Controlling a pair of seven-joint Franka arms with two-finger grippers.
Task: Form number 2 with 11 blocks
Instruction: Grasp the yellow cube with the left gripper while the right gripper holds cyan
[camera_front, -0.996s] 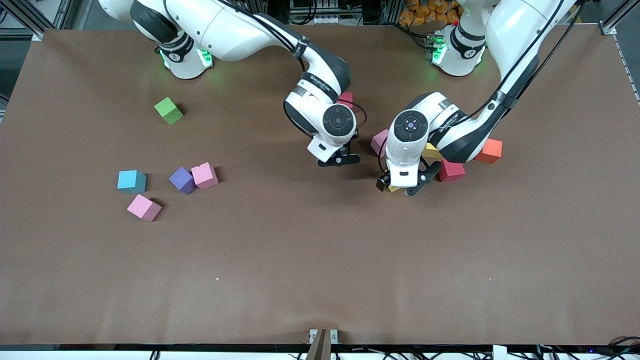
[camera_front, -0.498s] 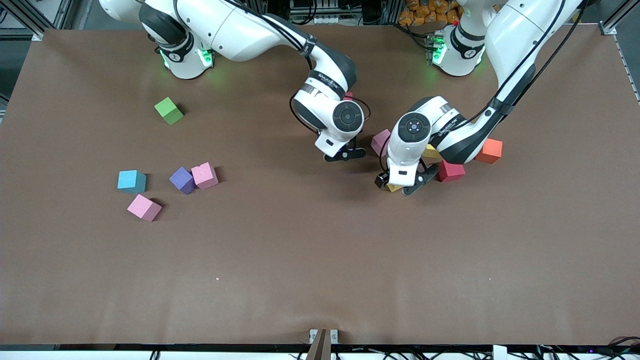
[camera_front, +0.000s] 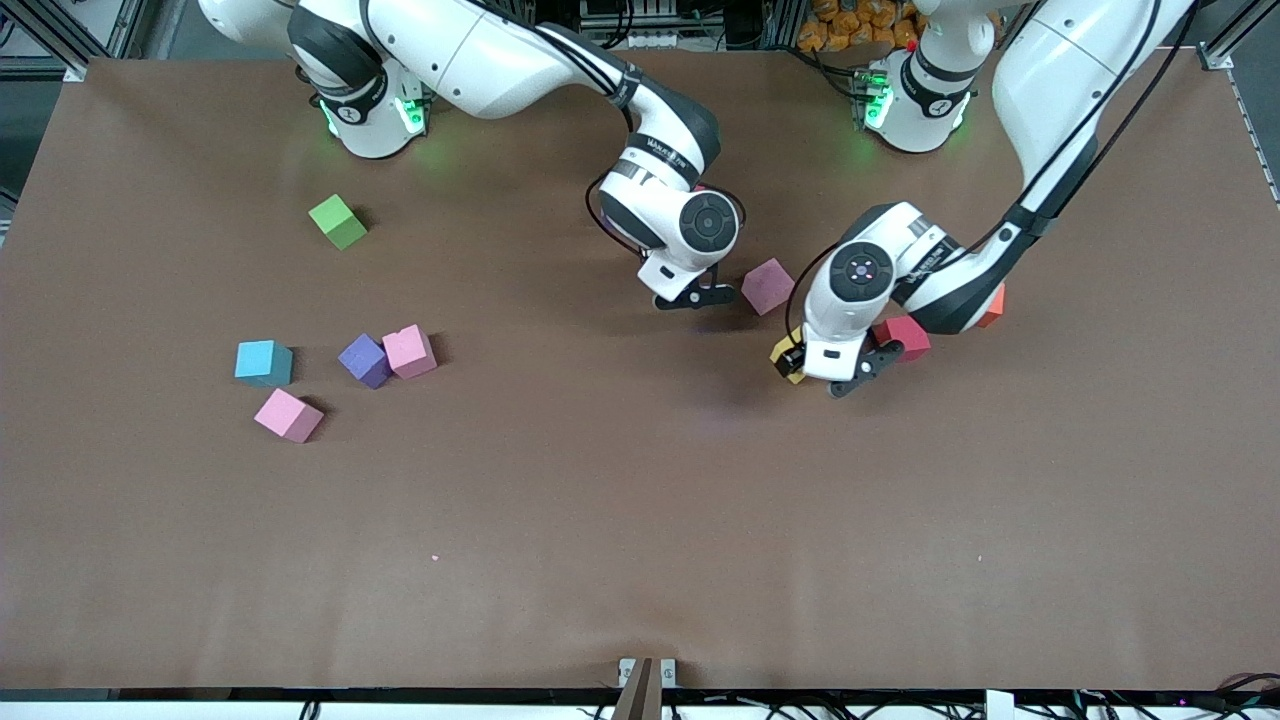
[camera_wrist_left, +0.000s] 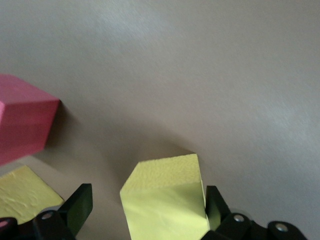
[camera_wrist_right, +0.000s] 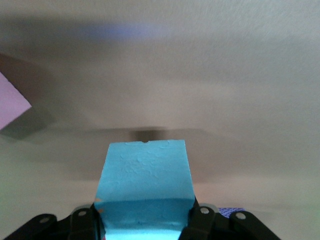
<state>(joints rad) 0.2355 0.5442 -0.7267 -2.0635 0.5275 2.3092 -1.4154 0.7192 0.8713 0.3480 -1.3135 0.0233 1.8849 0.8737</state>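
The right hand is gripping a blue block over the counter, beside a pink block. The left hand is spreading wide around a yellow block lying near a red block.

Both arms wear glossy white shells broken by dark grey joint bands, and each round base glows green at its collar. Thin black cables run along the upper links and loop down at the wrists, where a black disc caps the last joint at about nine o'clock from the small lettering on the left forearm and five o'clock on the right. The left gripper and right gripper have black fingers with small silver screws.
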